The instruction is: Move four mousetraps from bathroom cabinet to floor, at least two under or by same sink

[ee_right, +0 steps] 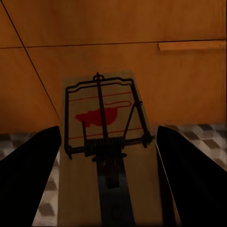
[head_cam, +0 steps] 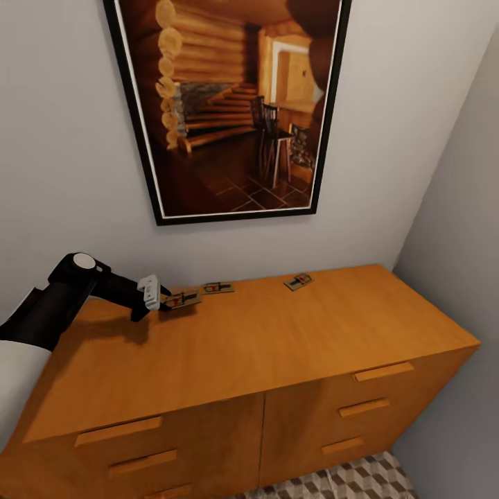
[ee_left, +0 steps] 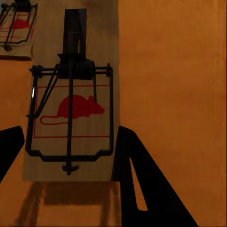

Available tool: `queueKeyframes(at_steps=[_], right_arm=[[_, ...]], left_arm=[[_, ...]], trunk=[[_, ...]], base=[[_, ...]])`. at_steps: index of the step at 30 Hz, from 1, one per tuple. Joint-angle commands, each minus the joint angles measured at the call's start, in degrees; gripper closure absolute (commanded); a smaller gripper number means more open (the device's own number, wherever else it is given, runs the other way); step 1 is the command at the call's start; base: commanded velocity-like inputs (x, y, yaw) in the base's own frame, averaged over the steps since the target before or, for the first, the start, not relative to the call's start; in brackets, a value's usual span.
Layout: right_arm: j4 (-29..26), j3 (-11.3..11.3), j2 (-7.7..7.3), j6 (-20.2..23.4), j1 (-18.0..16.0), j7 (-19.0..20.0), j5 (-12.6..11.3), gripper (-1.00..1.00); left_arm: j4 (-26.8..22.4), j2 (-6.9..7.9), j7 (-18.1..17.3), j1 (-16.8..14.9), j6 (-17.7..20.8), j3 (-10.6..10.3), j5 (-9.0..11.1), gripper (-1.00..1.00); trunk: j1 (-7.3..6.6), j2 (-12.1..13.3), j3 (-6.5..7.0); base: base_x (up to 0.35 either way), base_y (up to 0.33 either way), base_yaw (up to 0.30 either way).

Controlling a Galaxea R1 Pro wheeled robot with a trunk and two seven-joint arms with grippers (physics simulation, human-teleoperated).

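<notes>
The orange-brown cabinet [head_cam: 263, 346] carries two mousetraps on its flat top. My left gripper [head_cam: 165, 303] is shut on a mousetrap [head_cam: 184, 299] held above it, whose board sits between the black fingers [ee_left: 142, 189] and casts a shadow on the wood below it. A second mousetrap [head_cam: 218, 287] lies just beyond it, also seen at the wrist view's corner [ee_left: 16, 28]. A third mousetrap [head_cam: 299, 281] rests further right near the wall. My right gripper [ee_right: 109, 137] is shut on a fourth mousetrap [ee_right: 106, 142], held in the air before the cabinet front [ee_right: 118, 28], above the cube-patterned bathroom floor [ee_right: 208, 130].
A large black-framed picture [head_cam: 229, 104] hangs on the wall behind the cabinet. A side wall [head_cam: 464, 242] closes in at the right. Drawer handles [head_cam: 382, 371] line the front, and a strip of tiled floor [head_cam: 346, 482] lies at the cabinet's foot.
</notes>
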Motion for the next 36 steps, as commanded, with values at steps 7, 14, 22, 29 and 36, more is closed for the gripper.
queueKeyframes(at_steps=[7, 14, 22, 29, 36], right_arm=[[0.0, 0.3, -0.02, -0.1, -0.1, -0.3, 0.1, 1.00], [0.0, 0.2, -0.01, -0.1, -0.1, -0.3, 0.1, 1.00], [0.0, 0.2, -0.05, -0.1, 0.0, -0.3, 0.1, 1.00], [0.0, 0.3, 0.01, -0.1, 0.0, -0.4, 0.1, 1.00], [0.0, 0.2, -0.04, -0.1, 0.0, -0.4, 0.1, 1.00]], left_arm=[[0.0, 0.03, -0.3, -0.1, 0.4, -0.1, -0.3, 1.00], [0.1, 0.00, -0.3, -0.1, 0.4, -0.1, -0.3, 1.00], [0.2, 0.03, -0.3, -0.1, 0.4, -0.1, -0.2, 1.00], [0.8, 0.02, -0.3, -0.1, 0.4, -0.1, -0.2, 1.00], [1.0, 0.00, -0.2, -0.1, 0.4, -0.2, -0.3, 1.00]], trunk=[[-0.03, 0.0, -0.06], [-0.03, 0.0, -0.06], [-0.03, 0.0, -0.06], [-0.03, 0.0, -0.06], [-0.03, 0.0, -0.06]], base=[[-0.276, -0.199, 0.000], [-0.278, -0.207, 0.000], [-0.278, -0.209, 0.000], [-0.279, -0.210, 0.000], [-0.285, -0.207, 0.000]])
